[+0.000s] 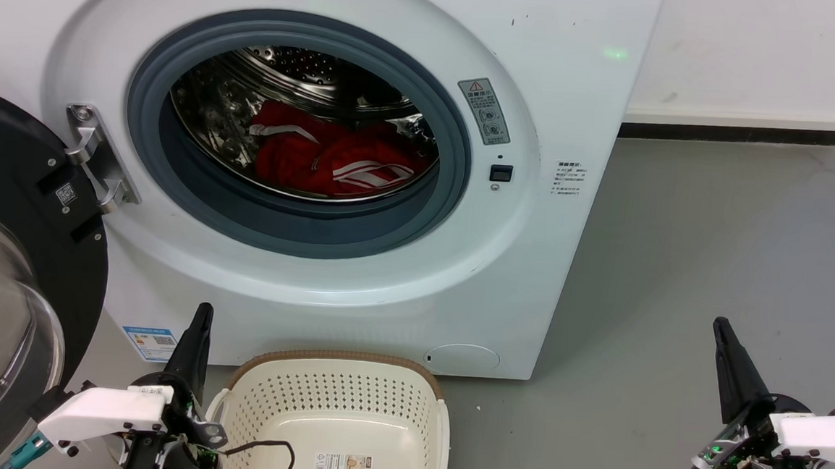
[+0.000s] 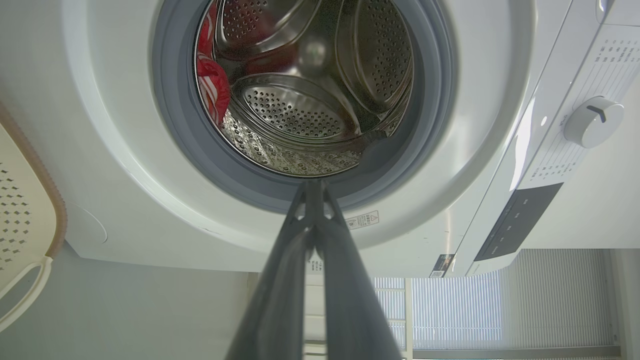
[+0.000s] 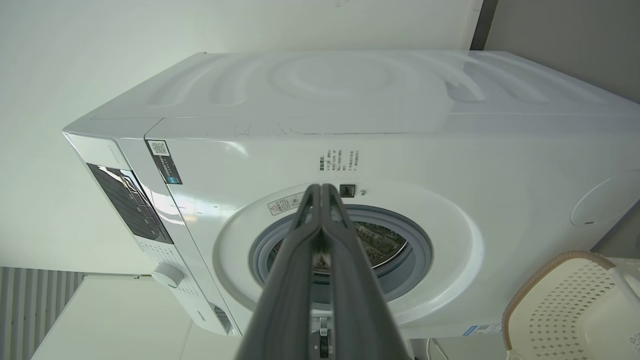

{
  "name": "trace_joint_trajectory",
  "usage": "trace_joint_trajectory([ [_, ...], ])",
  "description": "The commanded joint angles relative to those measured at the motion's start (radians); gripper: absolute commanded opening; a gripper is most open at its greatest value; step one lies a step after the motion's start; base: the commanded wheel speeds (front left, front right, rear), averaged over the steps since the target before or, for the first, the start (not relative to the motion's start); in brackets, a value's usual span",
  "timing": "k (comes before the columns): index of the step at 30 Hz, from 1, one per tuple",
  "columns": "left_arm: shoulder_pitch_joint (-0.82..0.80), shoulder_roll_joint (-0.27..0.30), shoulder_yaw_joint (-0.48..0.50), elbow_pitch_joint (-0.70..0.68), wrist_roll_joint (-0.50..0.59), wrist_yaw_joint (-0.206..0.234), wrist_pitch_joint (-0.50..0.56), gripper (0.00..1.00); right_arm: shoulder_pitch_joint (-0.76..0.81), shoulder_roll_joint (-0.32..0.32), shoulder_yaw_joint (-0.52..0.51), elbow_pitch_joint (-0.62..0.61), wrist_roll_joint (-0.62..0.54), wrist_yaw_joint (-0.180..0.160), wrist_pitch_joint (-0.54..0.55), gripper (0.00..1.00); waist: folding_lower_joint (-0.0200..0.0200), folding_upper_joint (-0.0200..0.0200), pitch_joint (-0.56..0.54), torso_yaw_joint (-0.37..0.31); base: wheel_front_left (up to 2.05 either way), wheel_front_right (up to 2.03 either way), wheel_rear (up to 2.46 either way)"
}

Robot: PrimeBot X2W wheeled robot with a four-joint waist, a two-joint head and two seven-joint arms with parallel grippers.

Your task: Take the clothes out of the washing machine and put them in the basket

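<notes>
The white washing machine (image 1: pixel 357 274) stands with its door swung open to the left. Red clothes (image 1: pixel 335 158) with white stripes lie bunched at the bottom of the steel drum; a red edge of the clothes (image 2: pixel 212 87) also shows in the left wrist view. The cream basket (image 1: pixel 335 396) with a brown rim sits on the floor in front of the machine, holding no garment. My left gripper (image 1: pixel 201 315) is shut, low beside the basket's left side. My right gripper (image 1: pixel 722 327) is shut, low over the floor at the far right. Both hold nothing.
The black-framed glass door (image 1: pixel 1 289) hangs open at the left, close to my left arm. Grey floor (image 1: pixel 676 265) stretches to the right of the machine up to a white wall with a dark skirting (image 1: pixel 728 132). A black cable (image 1: pixel 267 448) crosses the basket's near left corner.
</notes>
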Motion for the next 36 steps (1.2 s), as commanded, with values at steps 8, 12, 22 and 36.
trace_joint_trajectory([
  [8,-0.006,-0.002,0.003,-0.001,0.000,-0.004,0.002,0.00,-0.012,0.000,-0.001,0.001,0.004,0.000,0.001,0.00,0.0000,0.0000,0.000,0.000,0.00,0.00,0.00],
  [12,-0.006,-0.002,0.003,-0.001,0.000,-0.004,0.002,0.00,-0.012,0.000,-0.001,0.001,0.004,0.000,0.001,0.00,0.0000,0.0000,0.000,0.000,0.00,0.00,0.00],
  [22,-0.006,-0.002,0.003,-0.001,0.000,-0.004,0.002,0.00,-0.012,0.000,-0.001,0.001,0.004,0.000,0.001,0.00,0.0000,0.0000,0.000,0.000,0.00,0.00,0.00],
  [36,0.023,-0.002,-0.006,0.025,0.001,0.000,-0.004,1.00,0.024,0.002,0.003,0.024,-0.002,0.000,-0.003,1.00,0.0000,0.0000,0.000,0.000,0.00,0.00,0.00],
])
